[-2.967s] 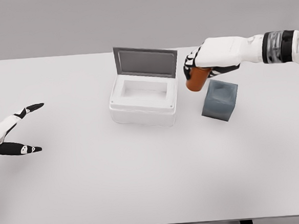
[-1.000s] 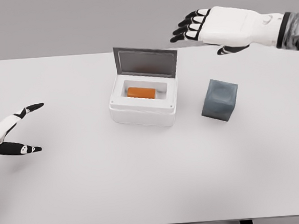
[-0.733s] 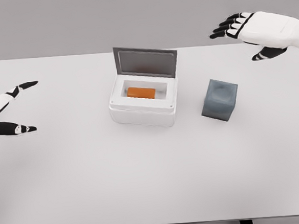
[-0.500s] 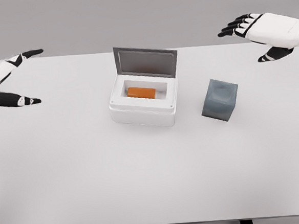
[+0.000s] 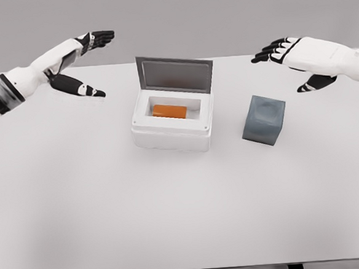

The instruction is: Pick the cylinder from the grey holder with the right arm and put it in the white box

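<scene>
An orange cylinder (image 5: 169, 112) lies on its side inside the white box (image 5: 172, 137), whose grey lid (image 5: 175, 74) stands open at the back. The grey holder (image 5: 264, 120) sits to the right of the box with nothing in it. My right hand (image 5: 288, 60) hovers open above and behind the holder, fingers spread toward the left. My left hand (image 5: 88, 62) is raised over the table's far left, open, fingers pointing toward the box lid.
The white table (image 5: 172, 209) stretches wide in front of the box and holder. Its front edge runs along the bottom of the view. A plain grey wall lies behind.
The right hand carried the cylinder to the box, let it go and drew back to the right. The left hand has risen from the table's left edge toward the box lid.
</scene>
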`<state>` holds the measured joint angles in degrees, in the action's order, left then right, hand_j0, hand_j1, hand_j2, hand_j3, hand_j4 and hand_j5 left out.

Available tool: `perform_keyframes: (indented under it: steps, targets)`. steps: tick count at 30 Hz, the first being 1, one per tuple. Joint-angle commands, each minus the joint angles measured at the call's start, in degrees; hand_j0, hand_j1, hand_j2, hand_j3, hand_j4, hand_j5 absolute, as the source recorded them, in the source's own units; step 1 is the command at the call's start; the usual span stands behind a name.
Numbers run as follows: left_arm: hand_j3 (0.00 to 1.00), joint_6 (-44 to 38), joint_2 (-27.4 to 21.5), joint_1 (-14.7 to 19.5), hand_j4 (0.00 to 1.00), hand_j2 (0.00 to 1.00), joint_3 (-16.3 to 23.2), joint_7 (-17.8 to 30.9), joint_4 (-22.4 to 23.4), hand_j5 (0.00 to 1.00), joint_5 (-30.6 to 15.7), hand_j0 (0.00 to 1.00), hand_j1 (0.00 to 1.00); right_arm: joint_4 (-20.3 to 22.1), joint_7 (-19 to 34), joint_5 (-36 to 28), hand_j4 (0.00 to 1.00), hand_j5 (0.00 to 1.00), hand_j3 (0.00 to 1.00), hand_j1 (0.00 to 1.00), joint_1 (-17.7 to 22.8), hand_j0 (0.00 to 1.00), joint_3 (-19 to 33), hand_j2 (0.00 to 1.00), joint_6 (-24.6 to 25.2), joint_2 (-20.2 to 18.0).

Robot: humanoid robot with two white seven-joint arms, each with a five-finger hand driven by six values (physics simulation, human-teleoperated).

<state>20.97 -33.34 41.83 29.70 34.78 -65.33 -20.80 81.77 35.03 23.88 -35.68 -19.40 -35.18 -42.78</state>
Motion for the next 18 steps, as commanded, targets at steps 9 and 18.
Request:
perform_keyframes:
  steps: [9,18]
  targets:
    - [1.0,-5.06,9.35,7.12,1.0,1.0,4.39,0.22,15.76,1.0,-1.44,1.0,1.0,0.4,-0.03,-0.33,1.0,1.0,1.0,1.0,0.62,1.0,0.06,1.0,0.18,-0.02]
    - [1.0,-7.53,13.74,11.78,1.0,1.0,7.65,0.22,23.24,1.0,-0.65,1.0,1.0,1.2,-0.03,-0.42,1.0,1.0,1.0,1.0,0.79,1.0,0.15,1.0,0.18,-0.38]
